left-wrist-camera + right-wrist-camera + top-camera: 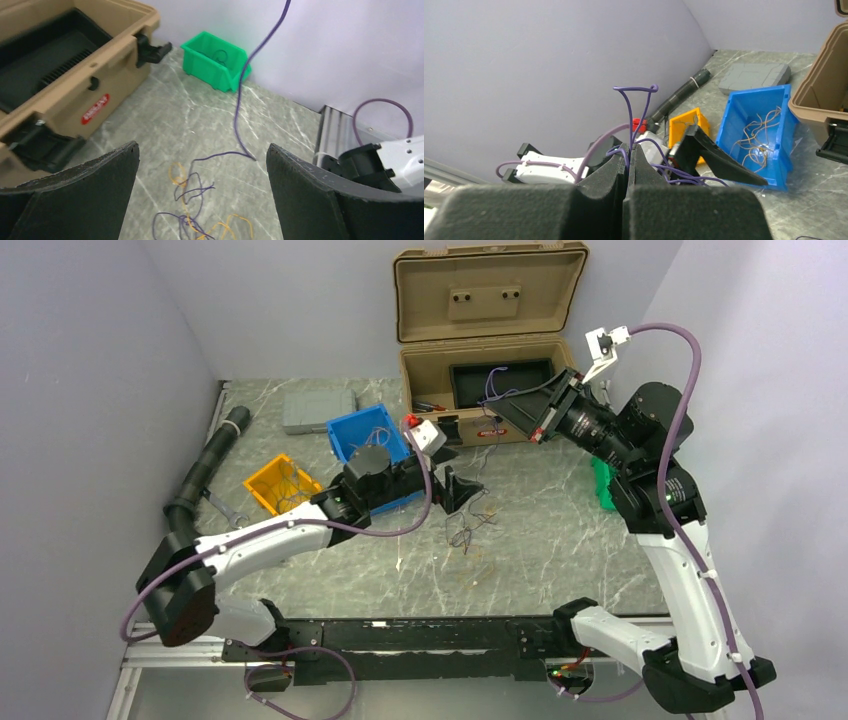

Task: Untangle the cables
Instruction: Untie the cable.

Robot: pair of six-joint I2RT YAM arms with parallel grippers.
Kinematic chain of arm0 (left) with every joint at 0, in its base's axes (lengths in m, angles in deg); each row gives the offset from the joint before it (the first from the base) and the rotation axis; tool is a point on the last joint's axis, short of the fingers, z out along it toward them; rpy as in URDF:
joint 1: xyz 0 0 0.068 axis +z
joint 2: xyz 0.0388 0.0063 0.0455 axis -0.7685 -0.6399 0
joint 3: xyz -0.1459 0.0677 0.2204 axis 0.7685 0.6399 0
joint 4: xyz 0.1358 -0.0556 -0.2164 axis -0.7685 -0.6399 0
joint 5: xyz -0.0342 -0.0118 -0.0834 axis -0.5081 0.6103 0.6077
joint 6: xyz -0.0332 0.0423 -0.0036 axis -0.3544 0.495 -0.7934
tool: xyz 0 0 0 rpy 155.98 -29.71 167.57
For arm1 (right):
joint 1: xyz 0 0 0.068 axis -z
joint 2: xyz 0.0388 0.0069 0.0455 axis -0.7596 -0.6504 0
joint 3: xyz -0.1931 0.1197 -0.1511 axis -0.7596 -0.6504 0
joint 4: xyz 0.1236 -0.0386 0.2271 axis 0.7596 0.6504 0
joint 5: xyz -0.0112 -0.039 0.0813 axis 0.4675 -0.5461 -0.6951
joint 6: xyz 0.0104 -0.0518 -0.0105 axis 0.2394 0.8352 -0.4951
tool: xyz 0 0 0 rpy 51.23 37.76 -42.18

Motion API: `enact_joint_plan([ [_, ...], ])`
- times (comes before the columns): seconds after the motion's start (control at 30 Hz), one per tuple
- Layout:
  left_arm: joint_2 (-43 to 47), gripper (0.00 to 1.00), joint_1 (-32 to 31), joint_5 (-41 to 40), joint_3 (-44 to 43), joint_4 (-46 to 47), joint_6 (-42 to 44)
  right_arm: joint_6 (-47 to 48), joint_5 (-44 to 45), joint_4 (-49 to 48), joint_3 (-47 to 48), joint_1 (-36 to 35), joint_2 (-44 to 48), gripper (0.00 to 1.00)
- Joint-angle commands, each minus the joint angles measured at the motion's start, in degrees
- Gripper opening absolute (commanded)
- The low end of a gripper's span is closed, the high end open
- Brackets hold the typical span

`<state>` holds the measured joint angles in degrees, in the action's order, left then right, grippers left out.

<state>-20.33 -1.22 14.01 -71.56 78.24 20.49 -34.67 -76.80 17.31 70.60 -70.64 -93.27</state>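
1. So, the job looks roughly midway. The right gripper is clamped tight on one purple cable, which loops up just above its fingertips.
2. The left gripper hangs wide open and grips nothing. The tangle lies on the table well below it, and nothing touches it.
3. Probably done: loose strands sit in the blue bin, and a few more in the yellow bin. Both bins are back beside the left gripper's wrist.
4. Left to do: the purple and orange strands in the tangle are still crossed over each other.
5. Count: two grippers, one tangle and one held cable. There are three bins, with the green bin well ahead of the left gripper, plus one open case. The strands are too thin to count.
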Motion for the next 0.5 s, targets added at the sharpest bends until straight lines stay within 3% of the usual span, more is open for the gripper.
enact_joint_plan([
  [0.0, -2.88, 0.99, -0.51, 6.75, -2.53, 8.54, -4.28, -1.26, 0.31, -2.89, -0.39, -0.05, 1.67, 0.00],
  [0.17, -6.64, 0.98, -1.12, 10.97, -2.69, 12.21, -8.60, -1.26, 0.70, -3.27, -1.03, -0.05, 1.84, 0.00],
  [0.3, -10.26, 0.85, -2.61, 10.54, -2.35, 12.85, -10.63, -0.90, 1.06, -3.18, -1.08, -0.07, 1.61, 0.00],
  [0.4, -13.87, 0.69, -2.88, 10.18, -2.86, 13.29, -13.25, -1.05, 1.35, -3.81, -2.22, -0.05, 2.00, 0.00],
  [0.43, -14.63, 0.57, -2.88, 9.92, -2.74, 13.88, -13.99, -0.96, 1.55, -3.89, -2.55, -0.06, 2.24, 0.00],
  [0.47, -14.91, 0.36, -2.88, 9.30, -2.70, 14.23, -14.11, -0.72, 1.77, -3.74, -2.93, -0.04, 2.39, 0.00],
])
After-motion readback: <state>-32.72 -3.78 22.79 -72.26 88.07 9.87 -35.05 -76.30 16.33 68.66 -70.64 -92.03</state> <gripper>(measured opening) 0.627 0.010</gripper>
